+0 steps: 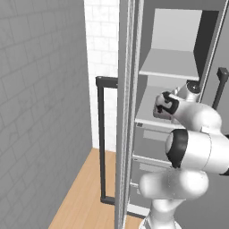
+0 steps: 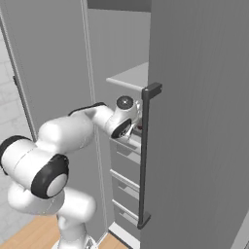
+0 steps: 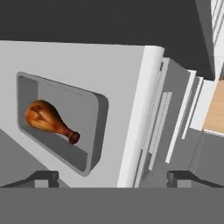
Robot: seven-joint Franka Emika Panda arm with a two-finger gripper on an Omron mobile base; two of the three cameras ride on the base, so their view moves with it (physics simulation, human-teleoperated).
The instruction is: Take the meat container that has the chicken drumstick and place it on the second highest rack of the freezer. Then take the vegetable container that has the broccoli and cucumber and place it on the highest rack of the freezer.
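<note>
Grey freezer (image 1: 179,67) shelf holds the meat container (image 3: 61,127) with its chicken drumstick (image 3: 48,119); the gripper (image 3: 111,177) above it is wide apart and holding nothing, and could bump the tray pulling out.

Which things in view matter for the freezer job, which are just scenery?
Job: meat container with chicken drumstick, resting on a freezer shelf; gripper, open, above it.
Scenery: freezer drawers, wood floor, tiled wall.
</note>
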